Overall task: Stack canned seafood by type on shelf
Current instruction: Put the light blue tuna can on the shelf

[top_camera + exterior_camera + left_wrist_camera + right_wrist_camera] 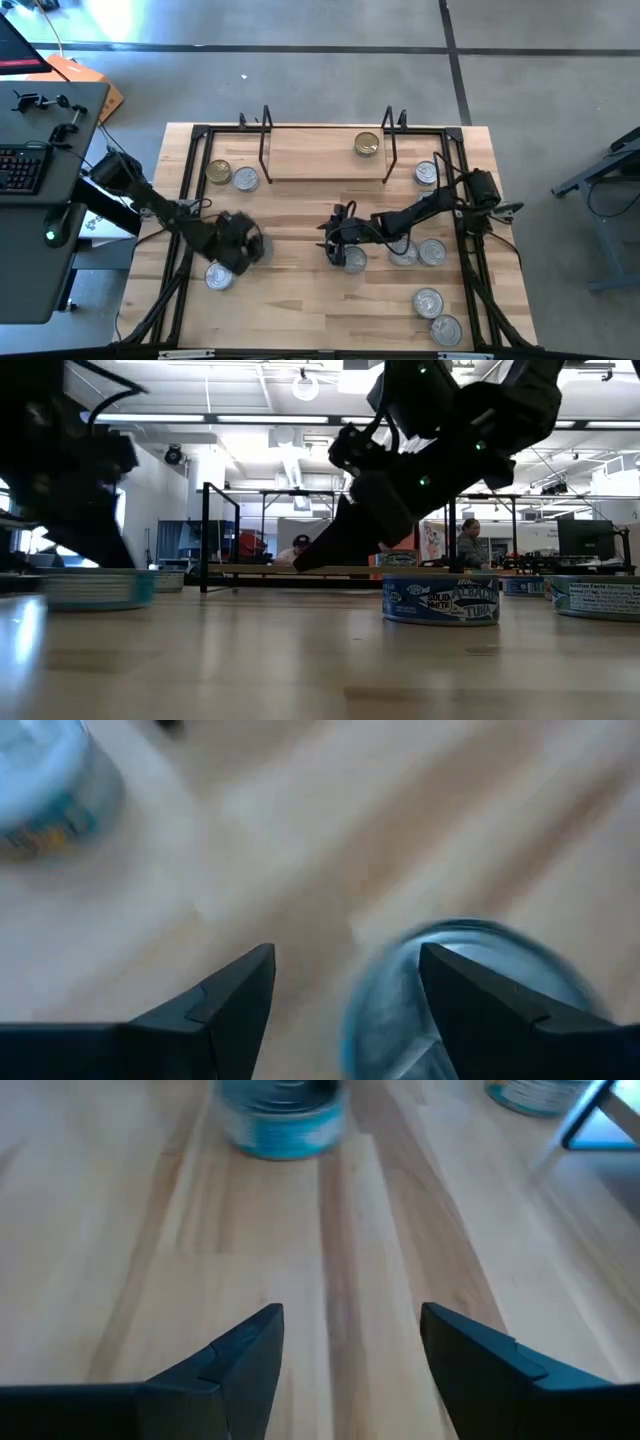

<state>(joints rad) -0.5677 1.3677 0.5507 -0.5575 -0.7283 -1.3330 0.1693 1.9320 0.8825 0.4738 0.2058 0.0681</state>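
Note:
The shelf (325, 160) stands at the table's far middle, with one gold-lidded tin (367, 145) on its board. Several more tins lie on the tabletop: two at the far left (232, 176), one at the far right (427, 173), three in a row right of centre (403, 253), two near the front right (436, 313). My left gripper (248, 248) (345, 980) hangs open low over the table's left. A silver-lidded tin (480, 970) shows behind one of its fingers, not between them. My right gripper (333, 238) (350, 1335) is open over bare wood at the centre, and a blue-labelled tin (280, 1115) lies ahead of it.
A black tube frame (190, 200) runs along the table's left, right and far sides. One tin (219, 276) sits just nearside of my left gripper. In the low view a tuna tin (440, 600) stands under my right arm. Bare wood (300, 290) lies at the front centre.

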